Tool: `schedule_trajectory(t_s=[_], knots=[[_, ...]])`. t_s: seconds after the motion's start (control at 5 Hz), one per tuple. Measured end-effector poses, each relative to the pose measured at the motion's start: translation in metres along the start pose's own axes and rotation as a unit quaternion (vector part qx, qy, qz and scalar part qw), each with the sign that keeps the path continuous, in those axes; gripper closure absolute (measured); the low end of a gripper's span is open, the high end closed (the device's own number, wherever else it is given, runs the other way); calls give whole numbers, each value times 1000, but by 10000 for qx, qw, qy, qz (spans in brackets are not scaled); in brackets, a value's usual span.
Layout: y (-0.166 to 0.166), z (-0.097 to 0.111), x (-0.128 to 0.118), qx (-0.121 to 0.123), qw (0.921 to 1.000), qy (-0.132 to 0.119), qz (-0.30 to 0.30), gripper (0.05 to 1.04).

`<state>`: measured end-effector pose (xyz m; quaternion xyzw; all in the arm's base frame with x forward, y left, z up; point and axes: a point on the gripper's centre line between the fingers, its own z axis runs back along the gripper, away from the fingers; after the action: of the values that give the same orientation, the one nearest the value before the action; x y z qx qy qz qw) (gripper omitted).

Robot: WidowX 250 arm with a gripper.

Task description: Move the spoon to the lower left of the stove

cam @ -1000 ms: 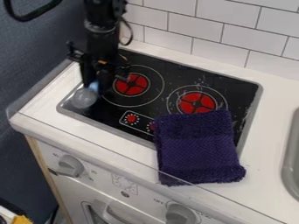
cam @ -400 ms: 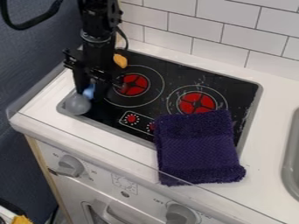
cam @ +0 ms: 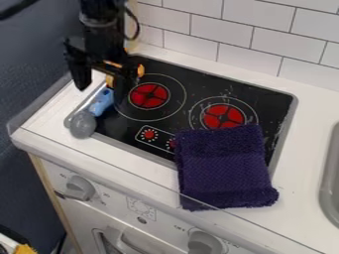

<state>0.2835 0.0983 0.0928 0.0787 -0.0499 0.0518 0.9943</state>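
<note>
Behind a smooth white worktop (cam: 301, 116), rectangular white tiles (cam: 218, 27). Overlapping the glassy black stove (cam: 202, 82), a nubbly purple towel (cam: 225, 166). At the stove's lower left, a grey-bowled, blue-handled plastic spoon (cam: 83, 124), slanting diagonally, rounded end lower-left. Above, black two-finger hand (cam: 100, 87), spread wide.

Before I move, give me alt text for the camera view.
A gray spoon with a blue handle lies at the lower-left corner of the stove, black gripper at its handle, fingers apart. A purple towel drapes over the front edge.

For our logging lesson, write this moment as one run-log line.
gripper open | spoon at lower left of stove | towel over front edge
</note>
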Motion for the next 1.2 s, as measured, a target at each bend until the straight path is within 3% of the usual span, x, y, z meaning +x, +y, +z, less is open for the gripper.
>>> schedule_trajectory(t_s=[0.2,1.2], knots=[[1,29,7,-102,9991,-411,-26,82],[2,30,7,-100,9990,-431,-19,83]])
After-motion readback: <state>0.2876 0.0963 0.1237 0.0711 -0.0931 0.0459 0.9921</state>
